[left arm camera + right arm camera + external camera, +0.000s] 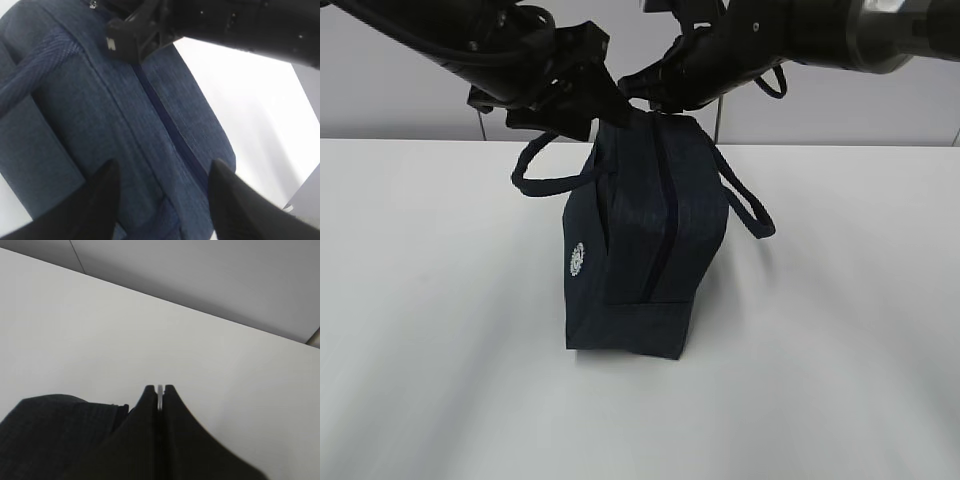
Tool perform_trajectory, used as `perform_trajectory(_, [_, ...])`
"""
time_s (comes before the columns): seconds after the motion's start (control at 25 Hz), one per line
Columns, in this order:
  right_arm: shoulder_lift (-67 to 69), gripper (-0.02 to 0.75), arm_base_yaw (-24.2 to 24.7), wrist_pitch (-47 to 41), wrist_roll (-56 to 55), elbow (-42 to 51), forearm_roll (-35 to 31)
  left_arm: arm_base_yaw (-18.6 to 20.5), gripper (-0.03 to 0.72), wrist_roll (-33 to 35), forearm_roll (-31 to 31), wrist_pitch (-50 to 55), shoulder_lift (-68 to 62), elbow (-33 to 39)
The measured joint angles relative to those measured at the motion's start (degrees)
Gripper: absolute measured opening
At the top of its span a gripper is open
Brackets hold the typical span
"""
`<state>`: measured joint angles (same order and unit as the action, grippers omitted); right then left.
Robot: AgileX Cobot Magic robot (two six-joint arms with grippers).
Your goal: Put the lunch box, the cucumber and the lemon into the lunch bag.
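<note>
The lunch bag (645, 240) stands upright near the middle of the white table (430, 330), its zipper (665, 210) running along the top and looking closed from end to end; both loop handles droop outward to either side. I see no lunch box, cucumber or lemon anywhere from where I stand, so I can't say whether they are inside. The left gripper (162, 187) hovers just over the far top of the bag with its fingers spread, nothing between them. The right gripper (159, 392) is pressed together at the bag's far top edge; it may be pinching the zipper pull, though I can't tell. The fabric looks soft and light, likely to sag, so the handles or the pull seem the sensible places to grip.
</note>
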<state>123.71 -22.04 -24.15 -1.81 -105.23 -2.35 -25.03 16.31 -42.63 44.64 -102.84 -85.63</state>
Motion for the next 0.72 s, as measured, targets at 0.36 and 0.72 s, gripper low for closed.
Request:
perform_trajectory(0.36, [0.0, 0.0, 0.0, -0.2, 0.0, 0.0, 0.0, 0.0, 0.392, -0.1, -1.0, 0.9, -6.8, -4.1])
perform_trajectory(0.72, [-0.1, 0.0, 0.0, -0.6, 0.0, 0.0, 0.0, 0.0, 0.064, 1.5, -1.8, 1.8, -10.1, -4.7])
